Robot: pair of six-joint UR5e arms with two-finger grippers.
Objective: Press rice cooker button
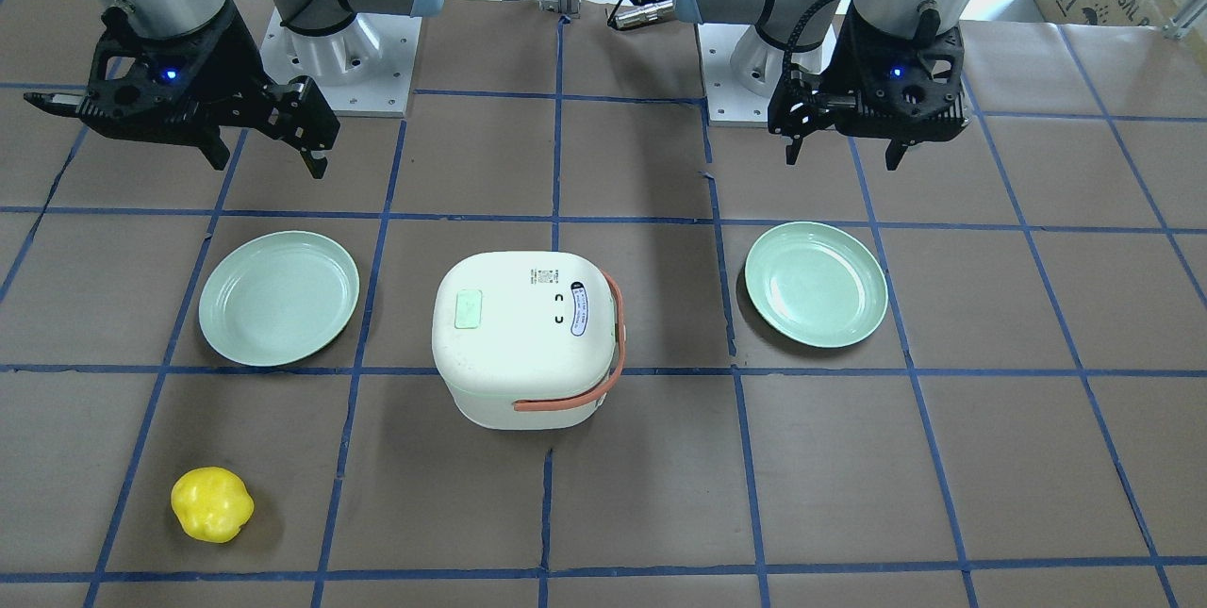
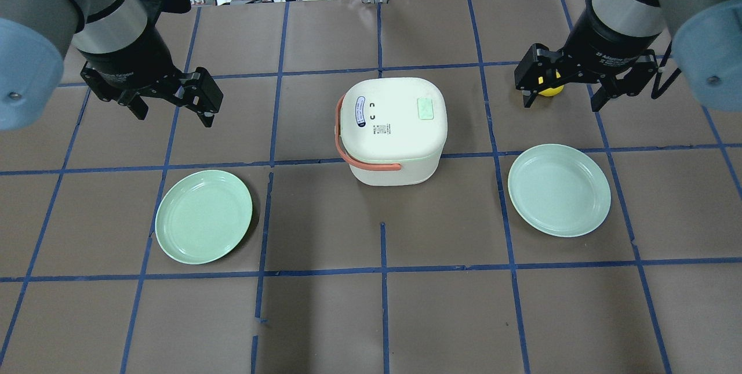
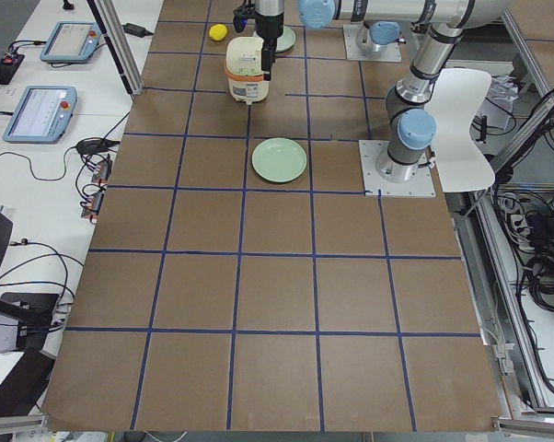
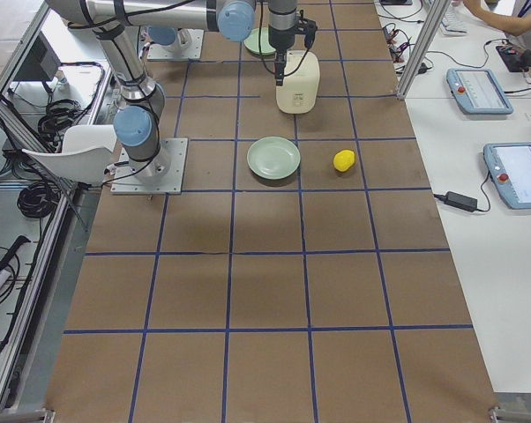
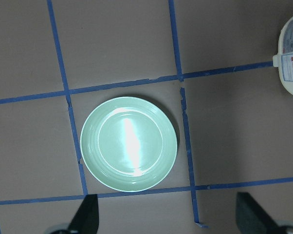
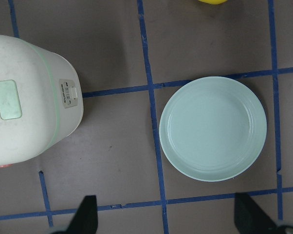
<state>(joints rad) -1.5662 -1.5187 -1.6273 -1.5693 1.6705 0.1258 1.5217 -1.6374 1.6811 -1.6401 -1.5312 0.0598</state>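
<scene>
The white rice cooker (image 1: 523, 335) with an orange handle stands at the table's middle, lid shut; it also shows in the overhead view (image 2: 397, 127). Its lid carries a pale green rectangular pad (image 2: 426, 109). A small grey button panel (image 6: 68, 93) shows on its side facing my right arm. My left gripper (image 2: 174, 116) hangs open and empty above the table, well to the cooker's left. My right gripper (image 2: 561, 102) hangs open and empty, well to the cooker's right. Neither touches the cooker.
A pale green plate (image 2: 203, 216) lies on the left, below my left wrist camera (image 5: 129, 144). A second plate (image 2: 559, 189) lies on the right. A yellow fruit-like object (image 1: 212, 504) lies beyond the right gripper. Blue tape lines cross the brown table.
</scene>
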